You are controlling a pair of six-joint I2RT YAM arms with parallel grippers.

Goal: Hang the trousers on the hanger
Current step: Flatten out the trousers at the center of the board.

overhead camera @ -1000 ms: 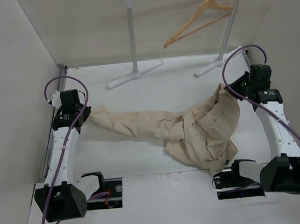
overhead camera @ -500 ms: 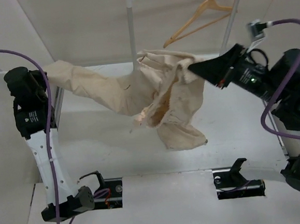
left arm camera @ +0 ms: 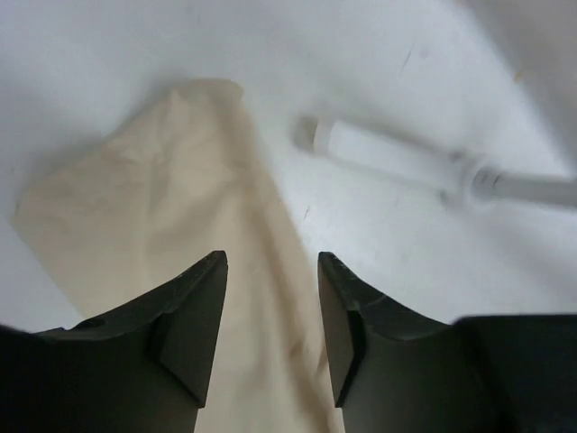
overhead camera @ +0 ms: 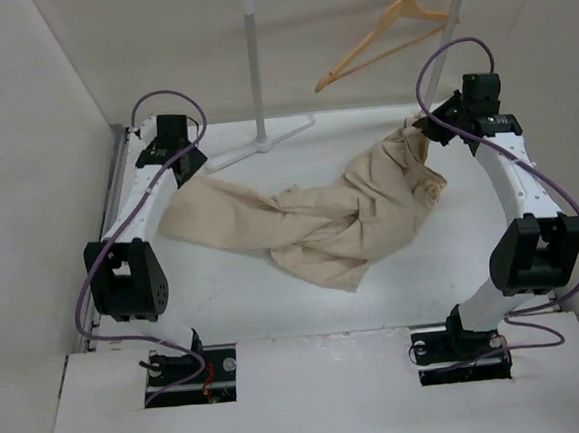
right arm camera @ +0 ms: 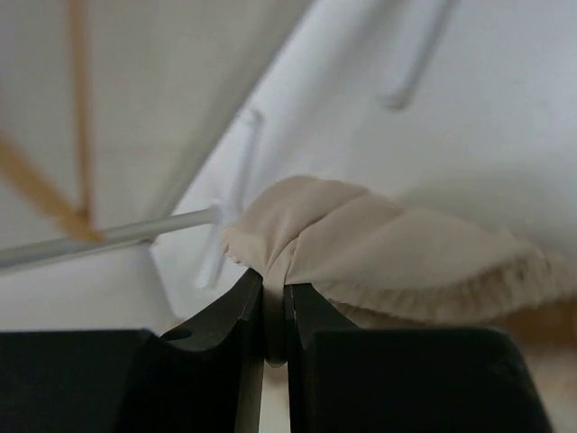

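The beige trousers (overhead camera: pixel 314 214) lie spread across the table, one leg end toward the left, the bunched part toward the right. My left gripper (overhead camera: pixel 188 170) is open just above the left leg end (left arm camera: pixel 135 234), jaws apart with cloth beneath them. My right gripper (overhead camera: pixel 425 126) is shut on a fold of the trousers (right arm camera: pixel 361 244) at the right end, holding it slightly raised. The tan wooden hanger (overhead camera: pixel 381 41) hangs tilted from the white rack's bar at the back right; two of its bars show in the right wrist view (right arm camera: pixel 79 99).
The white garment rack has an upright pole (overhead camera: pixel 254 59) with a foot (overhead camera: pixel 259 145) behind the trousers, also seen in the left wrist view (left arm camera: pixel 397 158). A second pole (overhead camera: pixel 446 39) stands beside my right gripper. Walls close in on left, back and right.
Both arms came down from a high lift and reached toward the back. The trousers went from hanging stretched in the air to lying on the table. My left gripper has let go of the leg.
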